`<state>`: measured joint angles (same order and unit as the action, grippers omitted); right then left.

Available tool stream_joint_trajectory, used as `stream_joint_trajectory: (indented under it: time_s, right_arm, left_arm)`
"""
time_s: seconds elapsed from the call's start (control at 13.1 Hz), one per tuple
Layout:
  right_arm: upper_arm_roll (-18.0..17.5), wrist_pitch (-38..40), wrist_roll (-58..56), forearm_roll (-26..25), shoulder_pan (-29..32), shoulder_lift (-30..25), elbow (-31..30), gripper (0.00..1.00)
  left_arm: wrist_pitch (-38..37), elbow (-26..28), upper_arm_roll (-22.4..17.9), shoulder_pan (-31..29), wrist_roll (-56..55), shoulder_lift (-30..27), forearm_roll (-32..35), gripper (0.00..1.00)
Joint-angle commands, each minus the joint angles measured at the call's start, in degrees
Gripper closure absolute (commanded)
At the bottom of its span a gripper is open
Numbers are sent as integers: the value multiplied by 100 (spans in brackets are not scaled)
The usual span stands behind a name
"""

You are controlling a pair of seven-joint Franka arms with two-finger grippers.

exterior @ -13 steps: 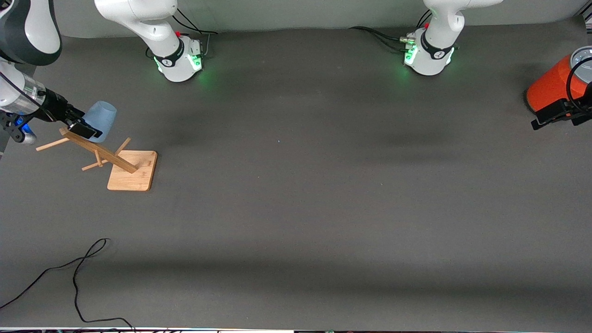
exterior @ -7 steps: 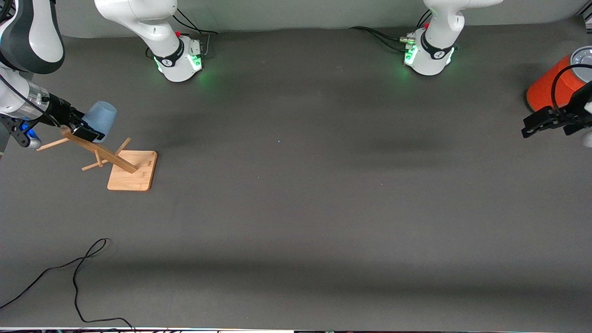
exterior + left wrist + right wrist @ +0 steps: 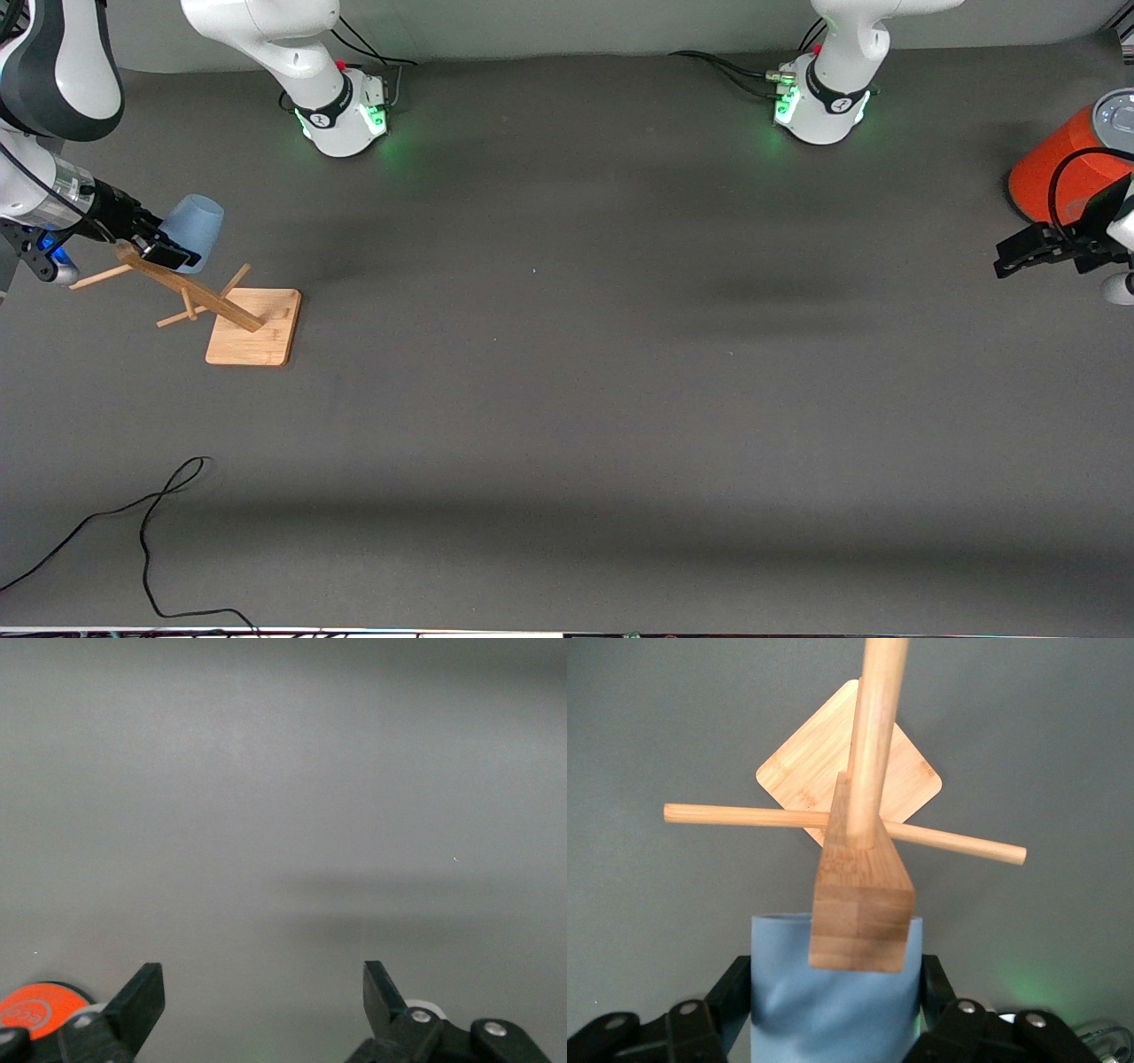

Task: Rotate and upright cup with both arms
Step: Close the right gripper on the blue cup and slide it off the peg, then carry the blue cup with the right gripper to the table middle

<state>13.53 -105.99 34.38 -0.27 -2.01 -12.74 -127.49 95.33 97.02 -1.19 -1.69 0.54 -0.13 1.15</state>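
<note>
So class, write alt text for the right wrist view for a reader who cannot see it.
The right gripper has its jaws shut on a pale-blue cup, seen from above. A wooden rack with a square base and crossed pegs stands just under it on the grey table.

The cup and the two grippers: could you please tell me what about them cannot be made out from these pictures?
- Cup: its rim, covered by the right gripper in the front view and partly hidden by the rack's top block in the right wrist view.
- Whether the cup hangs on the wooden rack: the rack's top block hides it in the right wrist view.
- Left gripper: open, beside the orange can; the front view's edge cuts off its wrist.
</note>
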Motion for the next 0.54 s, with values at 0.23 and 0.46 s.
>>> stream_joint_trajectory:
  time_s: [0.23, 0.46]
  right_arm:
    - [-44, 753, 375, -87, -377, -658, 145, 69]
    - [-79, 1202, 1191, -52, -816, -1001, 251, 69]
  left_arm:
    - [3, -122, -4, 28, 52, 101, 43, 0]
    - [82, -131, -4, 11, 52, 136, 26, 0]
